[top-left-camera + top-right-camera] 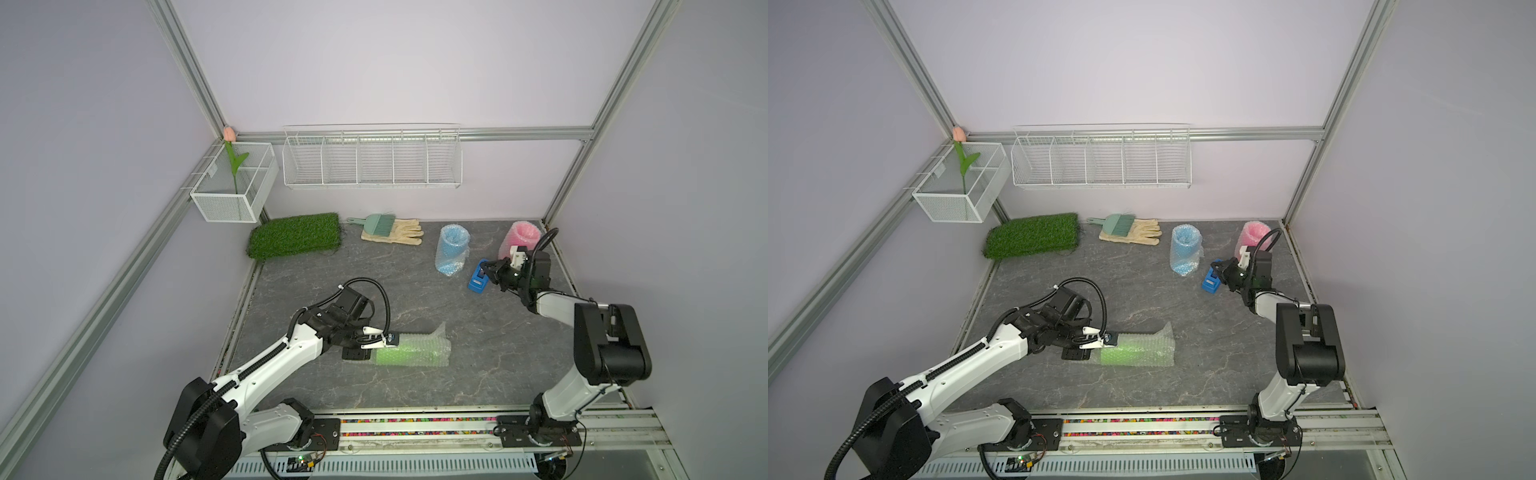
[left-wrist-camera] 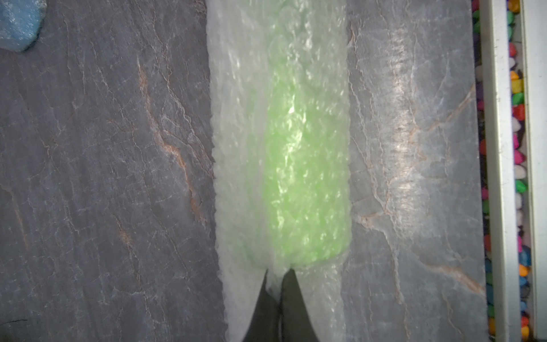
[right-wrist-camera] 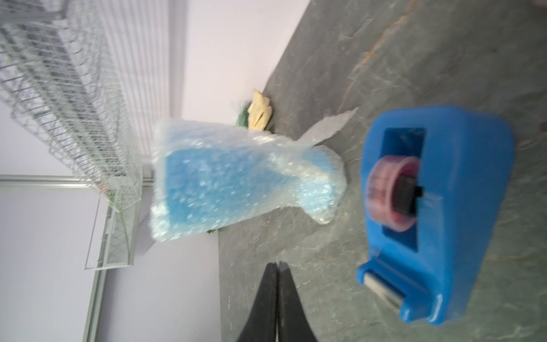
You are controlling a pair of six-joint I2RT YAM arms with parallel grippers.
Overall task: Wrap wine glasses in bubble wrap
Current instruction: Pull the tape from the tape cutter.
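Two done: sky blue goblet and hot pink goblet stand wrapped at back. Lime green goblet lies rolled in bubble wrap, with left gripper clamped on the wrap's end. Right gripper, jaws together and empty-looking, sits beside blue tape dispenser. Taping likely next: pin roll, seam tight.

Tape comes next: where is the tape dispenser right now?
In both top views the blue tape dispenser stands on the slate tabletop at the right, between the wrapped blue goblet and the right claw.
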